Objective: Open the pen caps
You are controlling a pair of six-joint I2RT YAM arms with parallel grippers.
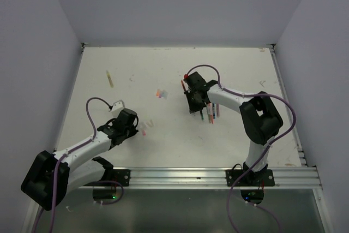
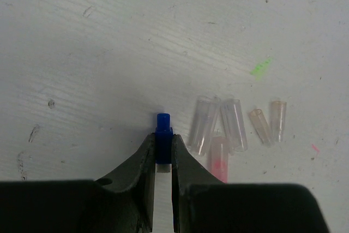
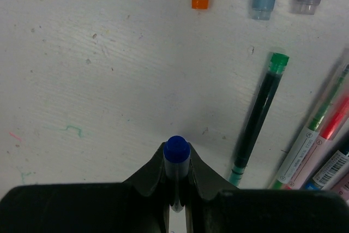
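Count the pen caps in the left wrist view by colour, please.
Blue cap, in the left claw: 1
Clear caps: 2
Pink cap: 1
Pale orange caps: 2
Total: 6

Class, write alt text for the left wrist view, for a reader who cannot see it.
The left tool pinches a small blue cap over a white table. Five loose translucent caps, clear to pink, lie to its right.
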